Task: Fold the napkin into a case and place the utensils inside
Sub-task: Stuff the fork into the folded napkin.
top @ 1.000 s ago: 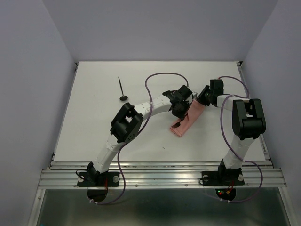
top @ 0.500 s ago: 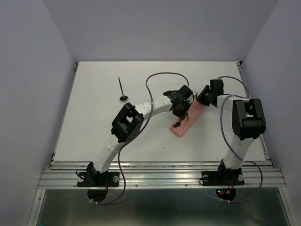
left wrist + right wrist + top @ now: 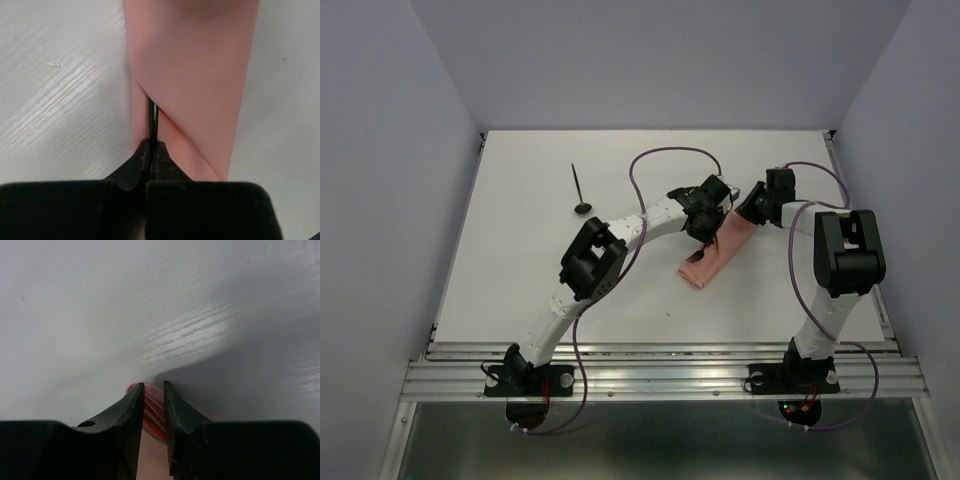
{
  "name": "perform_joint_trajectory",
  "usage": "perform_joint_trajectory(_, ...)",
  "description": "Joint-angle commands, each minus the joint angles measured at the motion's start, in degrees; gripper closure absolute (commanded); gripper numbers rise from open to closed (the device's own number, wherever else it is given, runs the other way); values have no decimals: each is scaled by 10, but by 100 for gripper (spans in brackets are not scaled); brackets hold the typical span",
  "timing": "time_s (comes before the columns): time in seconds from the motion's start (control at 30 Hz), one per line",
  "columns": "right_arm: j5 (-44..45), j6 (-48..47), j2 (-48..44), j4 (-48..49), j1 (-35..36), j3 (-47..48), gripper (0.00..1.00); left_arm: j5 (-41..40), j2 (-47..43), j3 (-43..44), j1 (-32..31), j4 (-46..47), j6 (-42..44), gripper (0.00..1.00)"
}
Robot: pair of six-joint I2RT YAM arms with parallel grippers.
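Observation:
The pale pink napkin (image 3: 716, 250) lies folded as a narrow case slanting across the table's middle. My left gripper (image 3: 708, 213) is over its middle, shut on a slim black utensil handle (image 3: 155, 119). The handle runs into the case's fold (image 3: 195, 75) and its head shows over the case's near end, but I cannot see tines. My left gripper (image 3: 151, 145) shows closed on it in the left wrist view. My right gripper (image 3: 748, 212) is partly closed on the case's far edge. In the right wrist view the jaws (image 3: 152, 386) pinch layered pink cloth (image 3: 152, 412). The black spoon (image 3: 580, 192) lies alone at the far left.
Purple cables (image 3: 665, 160) loop above the table behind both arms. Grey walls stand on three sides. The white table (image 3: 520, 280) ends at a metal rail (image 3: 660, 372) at the near edge.
My left gripper has shifted slightly toward the far side. The dark piece that showed at the case's near end is still visible. The right gripper has stayed put.

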Motion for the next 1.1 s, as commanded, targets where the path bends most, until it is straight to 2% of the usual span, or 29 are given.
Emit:
perform_joint_trajectory(0.0,4,-13,12,-49,8,-22,72,-9,9,42,2,-6,10,100)
perform_joint_trajectory(0.4,4,-11,9,-50,8,-23,72,-12,24,49,2,-17,10,99)
perform_joint_trajectory(0.43,3,-11,8,-50,8,-23,71,-15,23,50,2,-20,8,90)
perform_joint_trajectory(0.53,4,-13,6,-50,8,-23,71,-17,19,47,2,-24,8,70)
perform_joint_trajectory(0.7,8,-13,-2,-51,8,-26,71,-17,-2,37,2,-28,10,50)
perform_joint_trajectory(0.83,15,-14,-9,-56,8,-24,71,-19,-19,27,2,-31,10,43)
perform_joint_trajectory(0.97,42,-17,-27,-72,8,-17,70,-27,-40,16,2,-39,12,41)
perform_joint_trajectory(1.07,80,-24,-53,-83,8,-11,65,-40,-64,3,2,-45,14,41)
